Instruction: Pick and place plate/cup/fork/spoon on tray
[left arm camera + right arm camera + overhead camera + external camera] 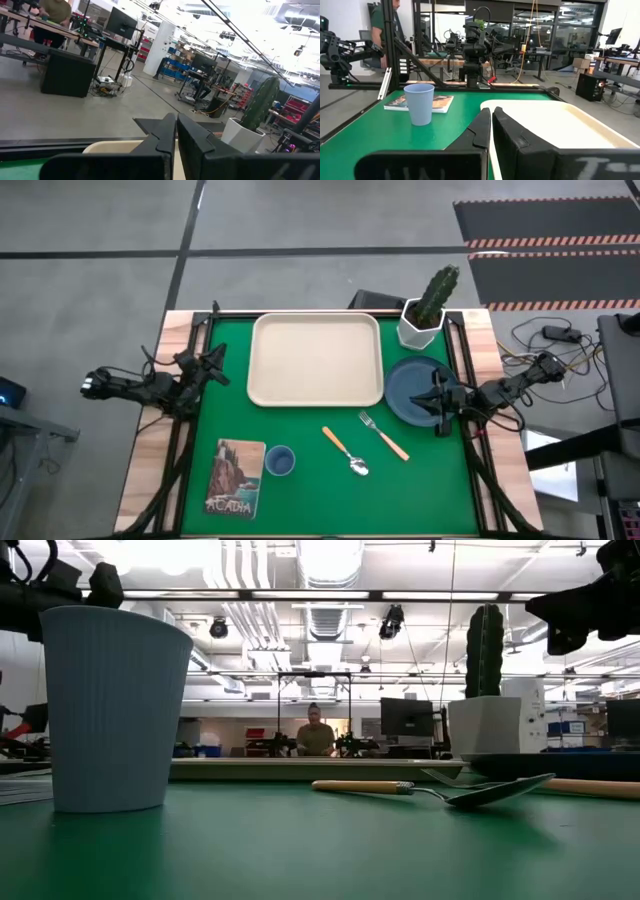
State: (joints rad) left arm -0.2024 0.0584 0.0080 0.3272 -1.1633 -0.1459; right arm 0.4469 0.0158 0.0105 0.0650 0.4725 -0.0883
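Note:
The cream tray [315, 360] lies at the far middle of the green mat. The dark blue plate [410, 390] rests flat just right of it. Nearer, the orange-handled fork [385, 437] and spoon [347, 452] lie flat side by side. The light-blue cup [280, 461] stands upright near the front, large in the low view [115, 705]. My left gripper [215, 365] is shut at the mat's left edge, beside the tray. My right gripper [438, 402] is shut and held above the plate's right part, its fingers [482, 125] pointing toward the tray.
A white pot with a cactus [425, 315] stands at the far right corner behind the plate. A picture book [235, 477] lies at the front left next to the cup. Black rails [468, 380] frame the mat. A person sits in the room behind [316, 730].

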